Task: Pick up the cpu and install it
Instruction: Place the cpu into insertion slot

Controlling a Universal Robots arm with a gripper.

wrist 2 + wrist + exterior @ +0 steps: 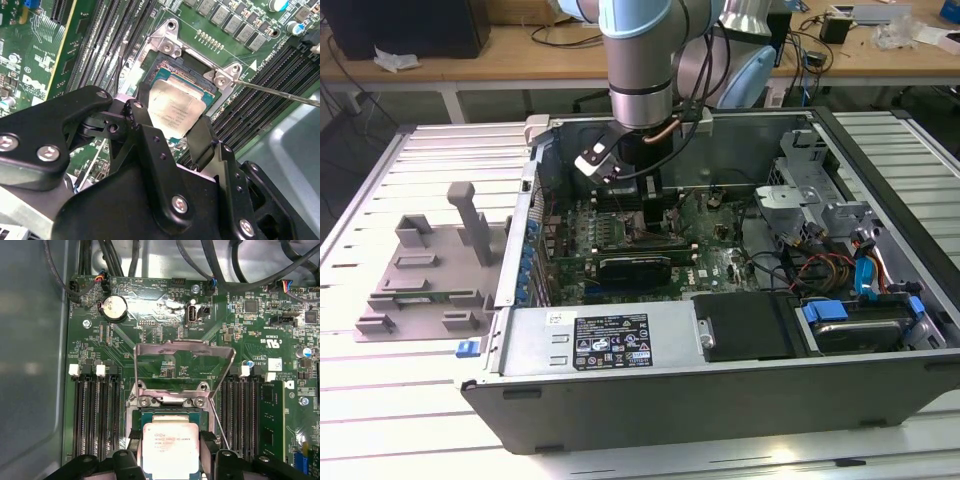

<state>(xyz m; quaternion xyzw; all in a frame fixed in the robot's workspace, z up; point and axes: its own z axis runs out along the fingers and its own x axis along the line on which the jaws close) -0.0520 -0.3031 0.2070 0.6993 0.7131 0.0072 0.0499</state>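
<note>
Slatted metal table holds an open computer case, and my arm reaches down into it above the motherboard. My pincer is clamped on the cpu, a finger against each side edge. The cpu is right at the socket, whose load plate stands flipped open; I cannot tell whether it is seated.

Arm: the pale blue and silver jointed arm reaches down from the far side, with its wrist vertical.
Gripper: the black two-finger metal gripper points straight down.
Fingers: the black fingers press against opposite edges of the flat square silver-topped cpu.
</note>
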